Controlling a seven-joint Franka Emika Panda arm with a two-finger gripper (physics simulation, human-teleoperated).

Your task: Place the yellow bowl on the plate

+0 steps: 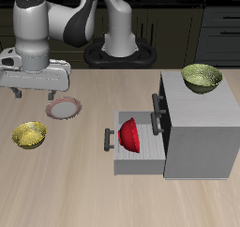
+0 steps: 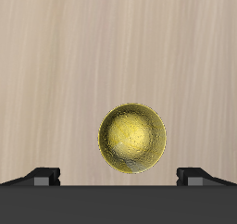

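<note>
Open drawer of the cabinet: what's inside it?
A red bowl sits in the open drawer. The drawer's back part lies under the cabinet, so anything there is hidden.

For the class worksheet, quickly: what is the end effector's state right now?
End effector: open, holding nothing, above the yellow bowl.

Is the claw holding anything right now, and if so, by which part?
Nothing is held. The claw is open above the table, its fingertips apart with nothing between them. The yellow bowl lies untouched on the table below, apart from the plate.
</note>
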